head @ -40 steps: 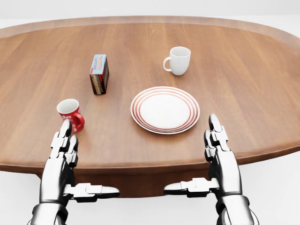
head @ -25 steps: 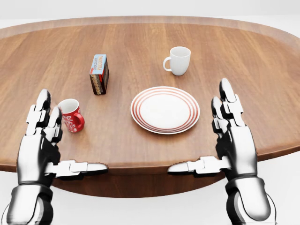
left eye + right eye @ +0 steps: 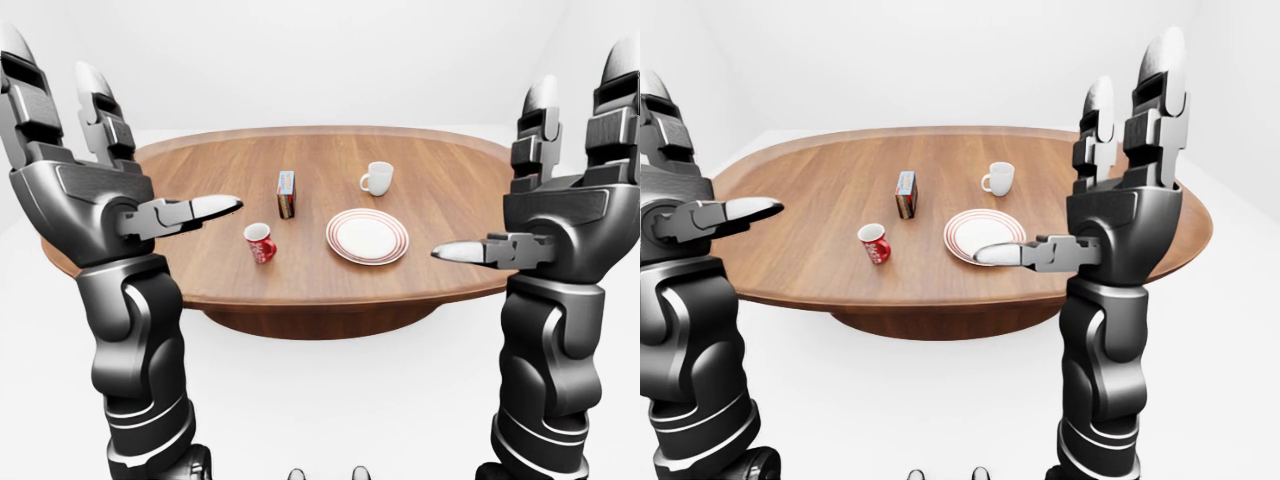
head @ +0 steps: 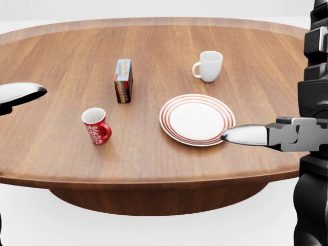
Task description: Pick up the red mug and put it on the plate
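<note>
The red mug stands upright on the oval wooden table, its handle to the right, left of the plate. The white plate with red rings lies empty at the middle right. My left hand is open and empty, raised high with the fingers pointing up, well above and to the left of the mug. My right hand is open and empty, raised the same way to the right of the plate. In the head view only the left thumb and part of the right hand show.
A white mug stands above the plate in the head view. A small blue and red box stands upright above the red mug. The table's near edge runs along the bottom of the head view.
</note>
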Tool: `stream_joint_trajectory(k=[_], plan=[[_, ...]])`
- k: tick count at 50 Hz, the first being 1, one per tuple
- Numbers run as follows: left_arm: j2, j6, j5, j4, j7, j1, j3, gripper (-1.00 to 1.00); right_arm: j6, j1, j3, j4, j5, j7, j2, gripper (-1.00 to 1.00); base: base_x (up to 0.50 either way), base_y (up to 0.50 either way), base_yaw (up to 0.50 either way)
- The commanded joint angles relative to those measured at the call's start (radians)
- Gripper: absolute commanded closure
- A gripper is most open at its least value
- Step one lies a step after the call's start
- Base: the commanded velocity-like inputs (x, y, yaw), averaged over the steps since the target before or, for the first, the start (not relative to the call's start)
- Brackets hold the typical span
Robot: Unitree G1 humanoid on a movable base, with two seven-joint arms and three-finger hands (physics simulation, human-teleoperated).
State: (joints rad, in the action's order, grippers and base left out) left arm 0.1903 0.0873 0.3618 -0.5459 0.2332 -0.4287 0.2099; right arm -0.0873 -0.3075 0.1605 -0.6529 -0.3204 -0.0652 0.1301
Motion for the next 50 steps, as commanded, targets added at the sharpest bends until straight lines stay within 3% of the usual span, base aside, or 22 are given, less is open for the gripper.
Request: stream_joint_trajectory(k=[1, 28, 38, 50], plan=[[0.023, 0.0, 0.031, 0.004, 0.029, -0.034, 0.011, -1.0, 0.0, -0.009, 0.005, -0.038, -0.018, -0.006, 0.007, -1.0, 0.0, 0.5, 0.0], [0.032, 0.0, 0.032, 0.014, 0.03, -0.04, 0.016, -1.0, 0.0, -0.003, 0.006, -0.037, 0.001, -0.009, 0.008, -1.0, 0.0, 0.5, 0.0], [0.029, 0.0, 0.031, 0.015, 0.026, -0.033, 0.015, -1.0, 0.0, 0.004, 0.015, -0.051, -0.008, -0.004, -0.001, -1.0, 0.0, 0.0, 0.0], [0.027, 0.0, 0.027, 0.026, 0.022, -0.03, 0.014, -1.0, 0.0, -0.001, 0.003, -0.052, -0.02, 0.0, 0.003, -1.0, 0.48, 0.0, 0.0]])
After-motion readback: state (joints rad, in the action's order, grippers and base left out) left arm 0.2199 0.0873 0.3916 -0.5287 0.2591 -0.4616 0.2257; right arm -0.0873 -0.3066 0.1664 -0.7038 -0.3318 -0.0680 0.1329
